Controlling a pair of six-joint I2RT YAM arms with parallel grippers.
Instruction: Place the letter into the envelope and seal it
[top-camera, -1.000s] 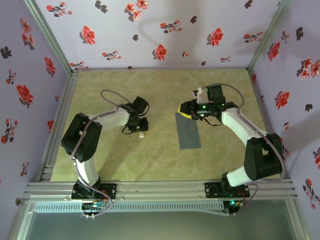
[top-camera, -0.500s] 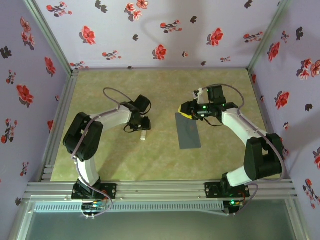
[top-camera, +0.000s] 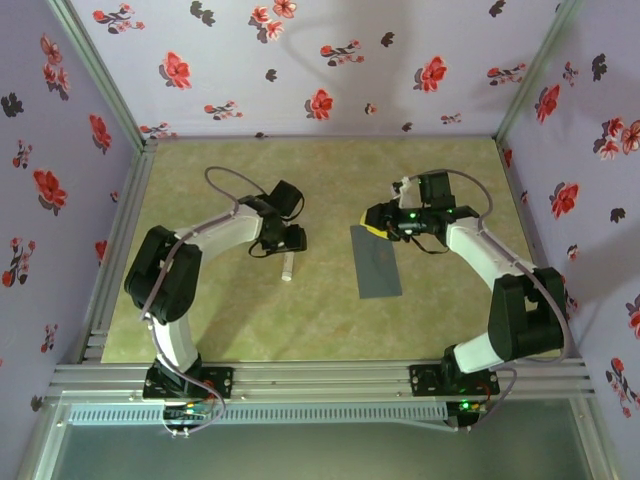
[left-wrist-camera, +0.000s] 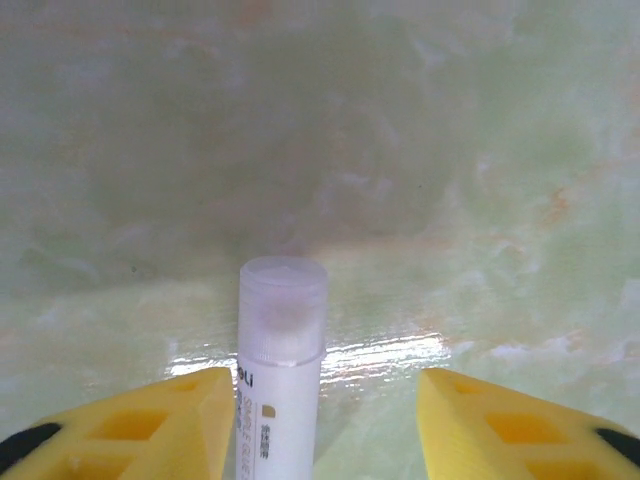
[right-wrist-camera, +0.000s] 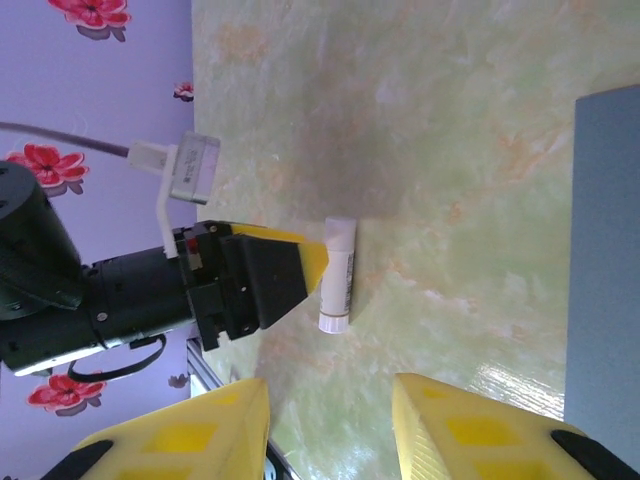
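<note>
Glossy marbled tabletop (left-wrist-camera: 450, 200), matt grey paper envelope (top-camera: 376, 262), smooth plastic stick (left-wrist-camera: 280, 390).

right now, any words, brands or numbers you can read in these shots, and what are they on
"li": the tail end of a dark printed word on the white stick in the left wrist view; the rest curves out of sight.
Smaller print below it, beside a tan square: too blurred to read.
The stick's print in the right wrist view: too small to read.
The envelope: no writing seen on it.
</note>
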